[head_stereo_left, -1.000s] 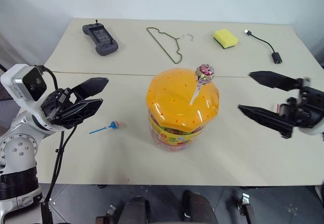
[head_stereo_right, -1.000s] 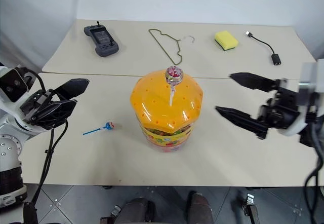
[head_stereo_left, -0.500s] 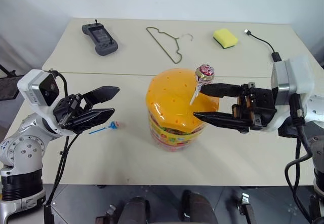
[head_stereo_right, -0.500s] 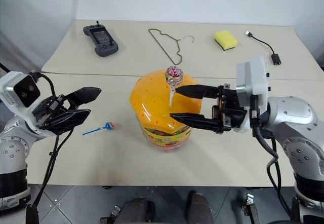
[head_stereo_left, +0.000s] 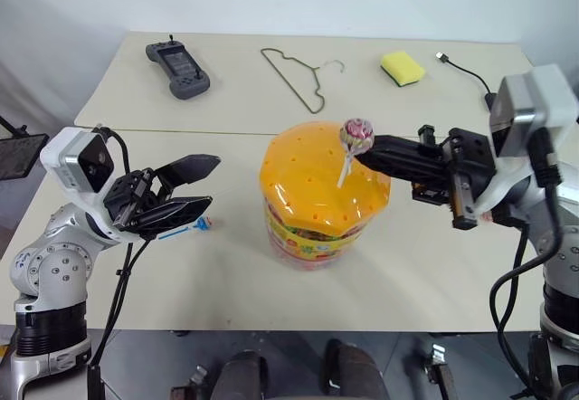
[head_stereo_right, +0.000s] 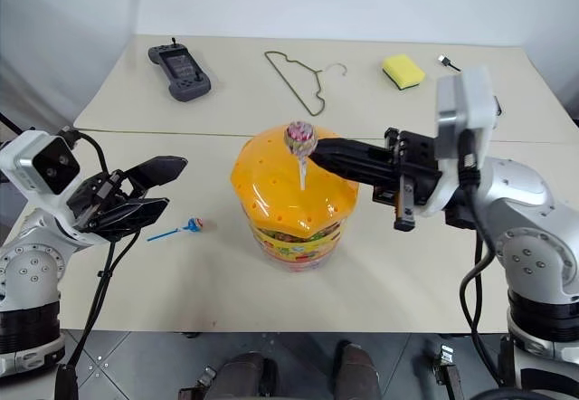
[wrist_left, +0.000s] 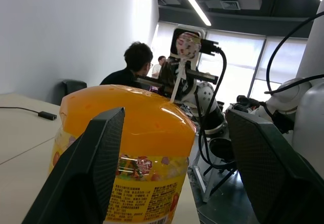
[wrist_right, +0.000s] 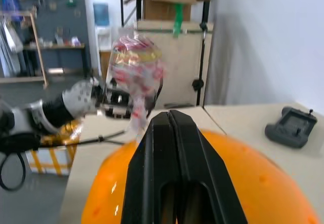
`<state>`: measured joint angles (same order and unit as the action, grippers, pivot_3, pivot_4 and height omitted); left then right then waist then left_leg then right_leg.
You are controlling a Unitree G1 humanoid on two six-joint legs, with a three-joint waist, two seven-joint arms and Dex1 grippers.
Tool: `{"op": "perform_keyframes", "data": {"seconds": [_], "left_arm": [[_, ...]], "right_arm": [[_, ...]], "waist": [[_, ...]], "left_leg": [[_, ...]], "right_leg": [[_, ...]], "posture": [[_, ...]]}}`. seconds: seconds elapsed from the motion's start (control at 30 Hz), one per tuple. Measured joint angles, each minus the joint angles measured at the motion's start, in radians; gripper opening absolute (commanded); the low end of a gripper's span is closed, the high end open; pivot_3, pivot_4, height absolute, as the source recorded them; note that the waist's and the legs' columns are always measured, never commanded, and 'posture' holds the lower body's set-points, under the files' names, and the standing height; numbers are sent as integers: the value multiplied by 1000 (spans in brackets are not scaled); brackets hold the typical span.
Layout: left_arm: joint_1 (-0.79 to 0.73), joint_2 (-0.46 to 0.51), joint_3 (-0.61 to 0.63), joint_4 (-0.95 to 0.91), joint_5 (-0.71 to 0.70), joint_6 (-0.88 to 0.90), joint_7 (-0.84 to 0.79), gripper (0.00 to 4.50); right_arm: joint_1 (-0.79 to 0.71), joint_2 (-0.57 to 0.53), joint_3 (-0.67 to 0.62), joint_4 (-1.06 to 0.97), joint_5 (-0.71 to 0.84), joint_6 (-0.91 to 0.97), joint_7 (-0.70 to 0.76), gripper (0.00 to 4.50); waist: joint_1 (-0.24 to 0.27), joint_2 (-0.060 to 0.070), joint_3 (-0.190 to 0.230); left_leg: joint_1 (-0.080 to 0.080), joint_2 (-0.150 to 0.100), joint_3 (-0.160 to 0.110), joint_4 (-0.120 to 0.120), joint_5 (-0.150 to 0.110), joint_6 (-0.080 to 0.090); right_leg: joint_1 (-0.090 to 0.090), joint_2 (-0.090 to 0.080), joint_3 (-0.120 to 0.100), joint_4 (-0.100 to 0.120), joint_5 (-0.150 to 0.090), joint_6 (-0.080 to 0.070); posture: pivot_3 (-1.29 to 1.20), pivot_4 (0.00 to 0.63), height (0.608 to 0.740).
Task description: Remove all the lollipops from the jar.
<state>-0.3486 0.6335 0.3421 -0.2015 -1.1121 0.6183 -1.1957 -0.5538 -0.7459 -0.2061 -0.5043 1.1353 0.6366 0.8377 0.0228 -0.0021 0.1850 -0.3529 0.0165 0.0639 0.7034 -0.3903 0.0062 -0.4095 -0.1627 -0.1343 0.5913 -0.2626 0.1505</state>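
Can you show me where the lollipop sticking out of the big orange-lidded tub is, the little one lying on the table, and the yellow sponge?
Pink-yellow wrapped lollipop (head_stereo_left: 356, 132), left eye view: its candy head.
Pink-blue lollipop on blue stick (head_stereo_left: 203, 223), left eye view: its candy head.
Yellow sponge (head_stereo_left: 403, 68), left eye view: its top face.

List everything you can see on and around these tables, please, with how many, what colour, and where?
jar: one, clear with orange lid, front table centre.
lollipop on lid: one, pink-yellow, white stick, upright.
lollipop on table: one, blue stick, left of the jar.
game controller: one, dark grey, back left.
hanger: one, wire, back centre.
sponge: one, yellow, back right.
cable: one, black, back right.
left gripper: open, left of the jar.
right gripper: shut on the lid lollipop's stick.
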Motion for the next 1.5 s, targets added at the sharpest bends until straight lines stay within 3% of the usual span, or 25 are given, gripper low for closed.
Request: {"op": "perform_keyframes", "data": {"seconds": [0.13, 0.2, 0.3, 0.47, 0.73, 0.83, 1.03, 1.37, 1.5], "left_arm": [[0, 0, -8, -2, 5, -8, -16, 3392], [0, 2, -7, -1, 10, -10, -22, 3392], [-3, 3, -8, 3, 17, -10, -29, 3392], [-30, 3, -10, 8, 19, -10, -29, 3392], [-39, 2, -12, 11, 19, -8, -26, 3392], [-38, 2, -11, 8, 19, -7, -18, 3392], [-20, 2, -5, -2, 17, -7, -6, 3392], [-20, -2, 4, -17, -36, 19, 16, 3392], [-7, 19, -7, -45, -16, 12, -13, 3392]], "right_arm": [[-13, -56, -88, 28, 118, 56, -46, 24], [-6, -163, -120, 69, 164, 133, -42, 185], [31, -239, -130, 66, 167, 191, -1, 933], [49, -181, -49, -7, 37, 117, 53, 2584], [-52, -82, 94, 3, -116, 42, 96, 2584], [-79, -47, 117, 20, -120, 42, 107, 2020], [-89, -29, 117, 34, -97, 62, 110, 41], [-135, -6, -18, 62, 79, 101, -5, 41], [-104, -141, -153, 149, 124, 156, -39, 41]], "waist": [[-1, 0, 0], [1, 0, 0], [0, 0, 0], [-5, 0, 0], [-3, 0, 0], [-3, 0, 0], [-3, 0, 0], [-2, 0, 0], [2, 0, 0]], "left_leg": [[0, 0, 0, 0, 0, 0], [0, 0, 0, 0, 0, 0], [0, 0, 0, 0, 0, 0], [0, 0, 2, 0, 0, 0], [0, 0, 1, 0, 0, 0], [0, 0, 1, 0, 0, 0], [0, 0, 0, 0, 0, 0], [0, 0, 0, 0, 0, 0], [-1, 0, 0, 0, 0, 0]], "right_leg": [[0, 0, 0, 0, 0, 0], [0, 0, 0, 0, 0, 0], [0, 0, 0, 0, 0, 0], [0, 0, 1, 0, 0, 0], [0, 0, 0, 0, 0, 0], [0, 0, 0, 0, 0, 0], [0, 0, 0, 0, 0, 0], [0, 0, 0, 0, 0, 0], [0, 0, 0, -1, 0, 0]], "posture": [[0, 150, 740], [0, 150, 740], [0, 150, 740], [0, 150, 740], [0, 150, 740], [0, 150, 740], [0, 150, 740], [0, 150, 740], [0, 150, 740]]}}
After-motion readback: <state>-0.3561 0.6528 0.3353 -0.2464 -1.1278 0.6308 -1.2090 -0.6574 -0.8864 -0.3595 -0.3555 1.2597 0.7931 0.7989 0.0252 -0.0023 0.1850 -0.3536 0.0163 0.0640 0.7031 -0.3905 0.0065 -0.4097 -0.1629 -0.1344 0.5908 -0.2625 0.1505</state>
